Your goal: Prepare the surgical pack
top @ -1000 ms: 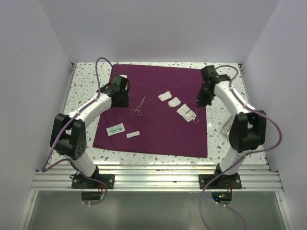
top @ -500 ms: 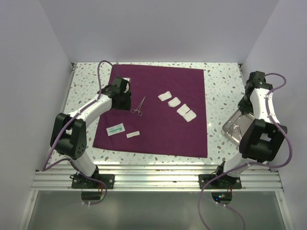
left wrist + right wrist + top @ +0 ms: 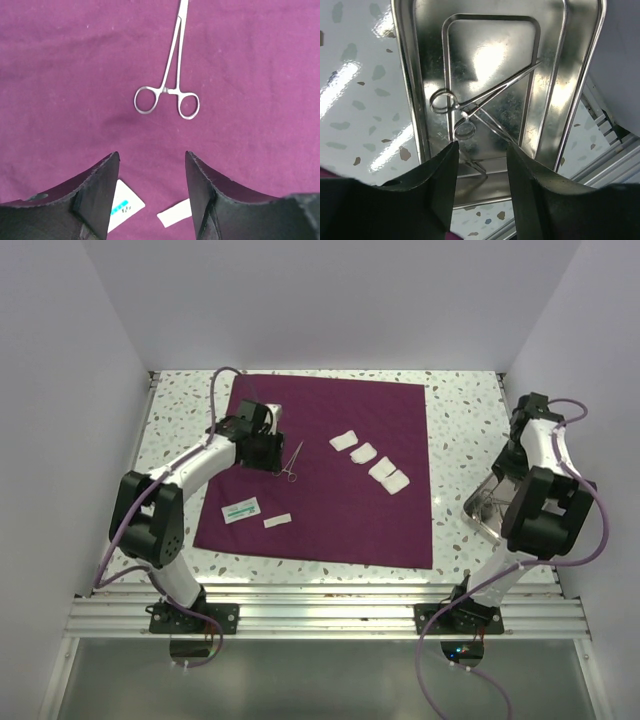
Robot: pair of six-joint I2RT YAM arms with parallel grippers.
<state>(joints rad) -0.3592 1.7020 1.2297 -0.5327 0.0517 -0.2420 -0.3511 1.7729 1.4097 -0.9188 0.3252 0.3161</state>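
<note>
A speckled surface [image 3: 470, 420] carries the surgical pack [image 3: 340, 510], a maroon drape spread flat across its middle and left. A steel tray [image 3: 478, 508] sits on the bare surface just right of the drape. The left fingers [image 3: 112, 167] are spread and empty above the cloth, near the ring handles of a pair of forceps [image 3: 170, 85]. The right fingers [image 3: 445, 160] are spread over the tray, gripping nothing, above another ring-handled instrument [image 3: 470, 107]. Four gauze squares [image 3: 363, 452] lie in a diagonal row on the drape; a teal-printed packet [image 3: 241, 510] and a white strip [image 3: 277, 521] lie near its front left.
</note>
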